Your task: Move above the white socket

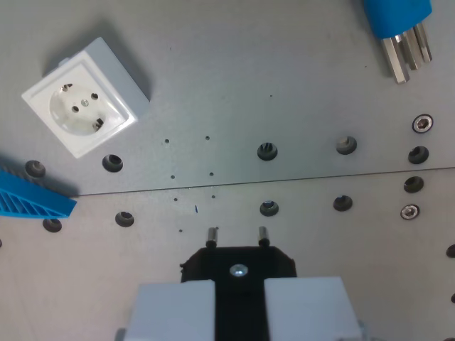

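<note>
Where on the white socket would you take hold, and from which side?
Grip the white socket across two opposite flat side walls of its square housing, coming straight down from above. It lies face-up and rotated on the metal plate, so the pincer, already holding a black plug, would have to turn to match. The round recessed face offers no edge.

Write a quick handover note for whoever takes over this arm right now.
Gripper: shut on a black two-pin plug, pins pointing away from the camera.
White square wall socket: lies on the grey metal perforated table, at the wrist view's upper left, well off from the plug.
Done: plug in hand.
Left: shift towards the wrist view's upper left until the plug sits above the socket.
</note>
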You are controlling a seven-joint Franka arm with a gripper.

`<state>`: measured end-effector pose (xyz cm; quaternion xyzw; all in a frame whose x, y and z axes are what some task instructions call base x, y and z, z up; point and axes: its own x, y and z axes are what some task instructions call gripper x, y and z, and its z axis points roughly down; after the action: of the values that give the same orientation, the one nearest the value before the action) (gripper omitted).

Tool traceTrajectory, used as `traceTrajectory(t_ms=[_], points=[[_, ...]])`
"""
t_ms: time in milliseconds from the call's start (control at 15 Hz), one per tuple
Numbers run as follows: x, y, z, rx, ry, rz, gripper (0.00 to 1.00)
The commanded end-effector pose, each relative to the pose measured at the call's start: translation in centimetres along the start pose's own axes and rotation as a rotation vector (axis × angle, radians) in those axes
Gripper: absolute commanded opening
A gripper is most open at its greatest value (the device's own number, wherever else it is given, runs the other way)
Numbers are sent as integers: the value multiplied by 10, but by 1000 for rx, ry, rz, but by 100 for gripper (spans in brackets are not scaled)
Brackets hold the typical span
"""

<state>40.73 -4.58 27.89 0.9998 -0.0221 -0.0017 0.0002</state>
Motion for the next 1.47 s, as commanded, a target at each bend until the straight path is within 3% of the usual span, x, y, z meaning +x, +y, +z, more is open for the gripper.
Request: traceTrajectory(t_ms=[67, 800, 1467], points=[[0, 0, 0, 0, 0, 0, 0], [0, -3, 4, 0, 7, -40, 0], [-2, -14, 24, 0, 56, -135, 0]])
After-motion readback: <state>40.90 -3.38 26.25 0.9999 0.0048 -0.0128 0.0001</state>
